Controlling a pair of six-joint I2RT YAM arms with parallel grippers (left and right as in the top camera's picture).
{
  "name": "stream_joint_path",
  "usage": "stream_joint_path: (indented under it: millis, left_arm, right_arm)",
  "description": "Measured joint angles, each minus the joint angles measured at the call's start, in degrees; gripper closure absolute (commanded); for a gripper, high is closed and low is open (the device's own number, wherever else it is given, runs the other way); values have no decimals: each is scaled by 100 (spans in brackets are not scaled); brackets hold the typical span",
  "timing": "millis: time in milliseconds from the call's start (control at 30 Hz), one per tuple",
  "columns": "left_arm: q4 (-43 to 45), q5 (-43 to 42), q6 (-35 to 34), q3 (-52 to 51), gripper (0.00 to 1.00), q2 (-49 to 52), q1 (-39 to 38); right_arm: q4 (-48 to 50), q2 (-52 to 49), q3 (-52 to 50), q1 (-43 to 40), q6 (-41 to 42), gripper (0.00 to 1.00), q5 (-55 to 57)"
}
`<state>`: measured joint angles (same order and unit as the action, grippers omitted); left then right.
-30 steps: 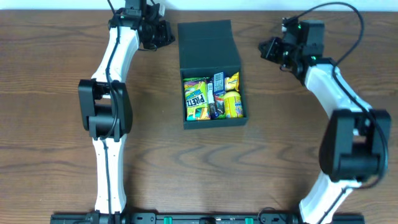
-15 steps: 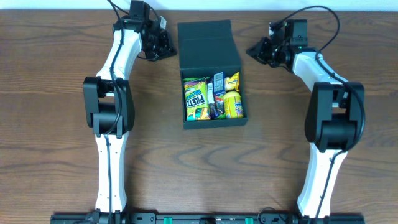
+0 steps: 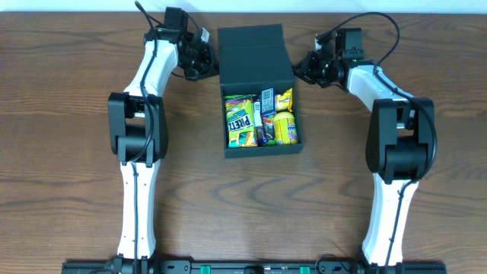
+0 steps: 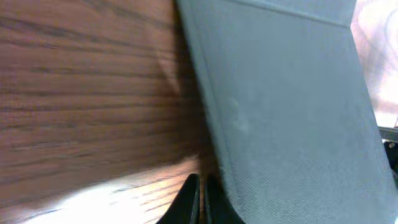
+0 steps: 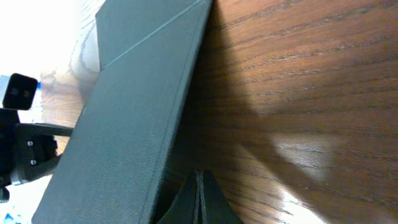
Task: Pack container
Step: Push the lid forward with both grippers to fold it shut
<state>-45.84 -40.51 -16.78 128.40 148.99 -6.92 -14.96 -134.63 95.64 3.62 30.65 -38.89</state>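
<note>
The matte dark grey-green container [image 3: 262, 149] stands open at the table's middle, filled with several snack packets [image 3: 259, 118]. Its flap lid [image 3: 254, 53] is folded back and slopes down to the table at the far side. My left gripper [image 3: 205, 61] is shut and empty just left of the lid; in the left wrist view its tips [image 4: 200, 193] are next to the lid's edge [image 4: 280, 124]. My right gripper [image 3: 301, 67] is shut and empty just right of the lid; in the right wrist view its tips [image 5: 199, 186] sit beside the lid's side [image 5: 124, 149].
The wooden table [image 3: 68, 152] stretches around the box. Both arm bases stand at the near edge. Cables run behind the wrists at the far edge.
Both grippers have moved inward toward the lid's sides, the left one rightward and the right one leftward. The box and packets have not moved.
</note>
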Motion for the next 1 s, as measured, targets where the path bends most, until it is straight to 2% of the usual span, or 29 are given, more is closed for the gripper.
stream_joint_path:
  millis: [400,633,1000]
  left_arm:
    - [24,-170,2,0,94,0,-59]
    - [57,-177,68,2,94,-103,-42]
    - [68,-63,592,35,94,-892,-15]
  right_arm:
    - [632,0,0,-24,35,99,-632]
    - [1740,-2,0,-188,57,99,-1690]
    - [1832,-2,0,-258,57,99,-2673]
